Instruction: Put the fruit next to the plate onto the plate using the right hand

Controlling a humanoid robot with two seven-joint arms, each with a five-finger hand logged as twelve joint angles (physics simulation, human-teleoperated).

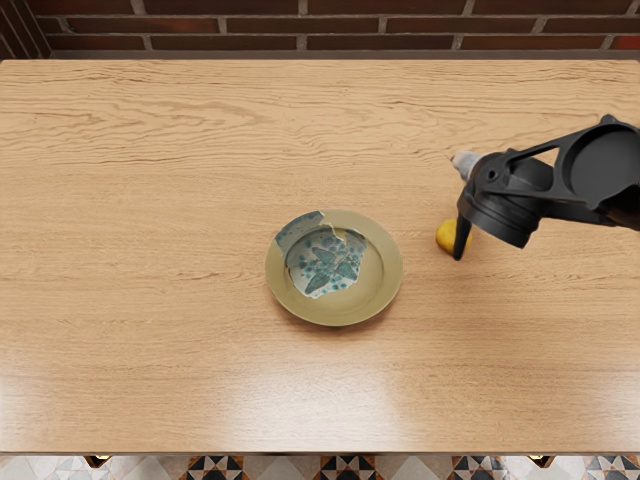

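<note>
Observed: round olive-gold ceramic plate (385, 285), centre mottled blue-green on off-white. Beside it, small yellow-orange round fruit (446, 236), plain skin. The right robot hand (500, 205) is matte black with one pale grey patch. The light tan wooden desk (150, 200) shows wavy brown grain. The red-brown brick wall (300, 25) has light grey mortar lines.

The plate (384, 292) stands near the middle of the table (150, 180), a little toward the front edge. The fruit (445, 236) lies on the table to the right of the plate, near it but apart from it, and slightly further back. The right hand (498, 205) comes in from the right edge and is over the fruit, covering part of its right side. Behind the table runs a wall (300, 25).
</note>
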